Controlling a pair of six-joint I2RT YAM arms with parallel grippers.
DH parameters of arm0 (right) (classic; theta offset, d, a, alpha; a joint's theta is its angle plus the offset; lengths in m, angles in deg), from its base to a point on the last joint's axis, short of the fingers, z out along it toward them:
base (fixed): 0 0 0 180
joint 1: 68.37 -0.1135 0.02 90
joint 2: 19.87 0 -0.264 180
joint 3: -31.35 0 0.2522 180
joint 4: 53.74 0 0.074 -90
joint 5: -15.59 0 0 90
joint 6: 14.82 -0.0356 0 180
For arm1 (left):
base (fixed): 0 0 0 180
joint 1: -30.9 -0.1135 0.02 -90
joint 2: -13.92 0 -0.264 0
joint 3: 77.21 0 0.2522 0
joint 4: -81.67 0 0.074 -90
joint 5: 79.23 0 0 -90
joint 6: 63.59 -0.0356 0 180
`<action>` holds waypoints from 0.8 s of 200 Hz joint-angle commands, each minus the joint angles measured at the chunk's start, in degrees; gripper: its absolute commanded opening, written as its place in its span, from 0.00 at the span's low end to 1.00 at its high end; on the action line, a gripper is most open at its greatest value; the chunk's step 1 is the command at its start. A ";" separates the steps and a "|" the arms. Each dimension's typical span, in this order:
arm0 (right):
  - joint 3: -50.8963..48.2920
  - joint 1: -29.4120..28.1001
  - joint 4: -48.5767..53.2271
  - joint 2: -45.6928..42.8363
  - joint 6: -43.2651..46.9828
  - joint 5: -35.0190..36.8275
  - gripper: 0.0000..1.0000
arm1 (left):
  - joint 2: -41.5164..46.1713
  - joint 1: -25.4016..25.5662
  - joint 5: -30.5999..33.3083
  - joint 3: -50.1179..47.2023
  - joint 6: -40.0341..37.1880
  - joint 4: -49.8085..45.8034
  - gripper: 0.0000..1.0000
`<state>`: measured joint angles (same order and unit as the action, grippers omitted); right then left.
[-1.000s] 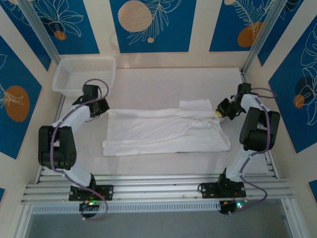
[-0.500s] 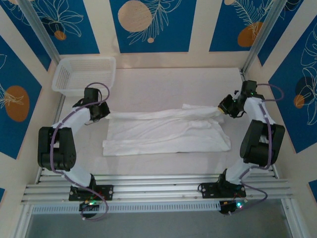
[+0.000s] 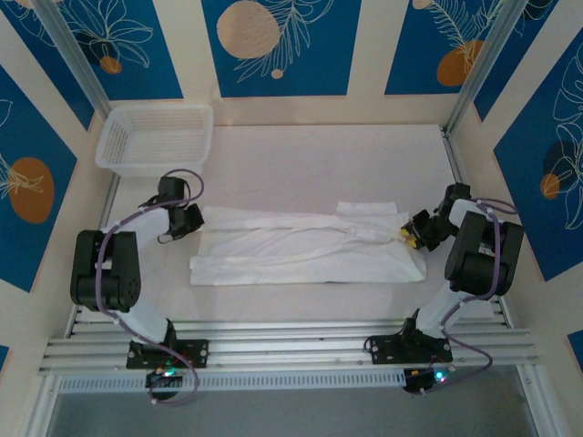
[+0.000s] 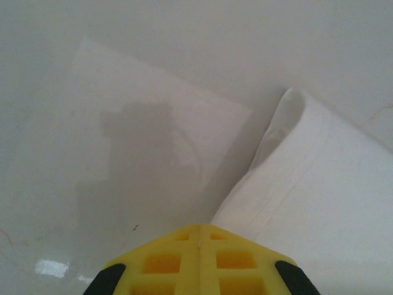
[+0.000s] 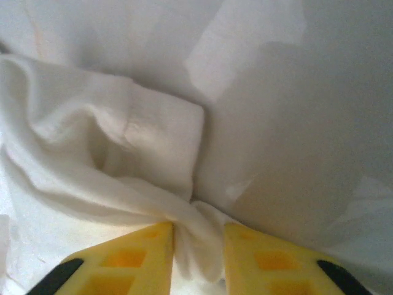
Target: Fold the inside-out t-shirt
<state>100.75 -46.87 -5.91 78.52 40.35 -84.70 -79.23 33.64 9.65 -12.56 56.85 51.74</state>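
I read this as the lengthwise fold. The t-shirt (image 3: pixel 301 250) lies as a long band across the table (image 3: pixel 310 155), stretched between both arms. The left gripper (image 3: pixel 189 221) has its pads (image 4: pixel 166 264) pressed tight together where the shirt's folded edge meets them, so I judge it is pinching a thin layer. The right gripper (image 3: pixel 408 234) is barely parted, with a twisted bunch of cloth lying loose between its opening fingers (image 5: pixel 132 258). Next I'd lay the edge flat, line it up, and let go on the left side too.
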 commanded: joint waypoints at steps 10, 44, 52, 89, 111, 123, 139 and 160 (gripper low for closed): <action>3.17 0.55 2.43 0.79 -0.55 0.45 0.46 | -0.75 -0.52 2.24 -1.01 1.47 1.51 0.09; 2.90 3.13 0.04 -2.51 -2.45 -6.33 0.59 | 1.66 -0.55 4.93 -0.20 0.81 1.40 0.31; 2.90 3.69 -0.67 -3.18 -2.86 -7.55 0.59 | 2.60 -0.55 5.39 0.06 0.53 1.22 0.36; 3.47 4.07 -3.02 -6.29 -2.28 -9.14 0.94 | 8.82 -0.08 6.85 0.35 -2.13 0.94 0.52; 5.42 1.89 -3.27 -8.16 0.68 -7.60 0.94 | 13.20 1.73 6.67 0.78 -5.19 0.30 0.58; 9.17 -2.09 -0.43 -6.99 3.35 -2.84 0.94 | 15.60 3.61 5.00 1.26 -6.84 -0.01 0.60; 14.71 -7.53 3.19 -3.06 5.99 5.72 0.93 | 18.52 6.90 0.14 1.56 -9.27 0.37 0.64; 20.93 -11.56 6.40 2.98 6.75 15.95 0.92 | 22.09 13.02 -7.34 1.75 -13.24 0.64 0.69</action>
<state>116.29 -54.57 -4.95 75.70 43.54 -81.51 -60.95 40.70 11.85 -12.45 49.98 52.48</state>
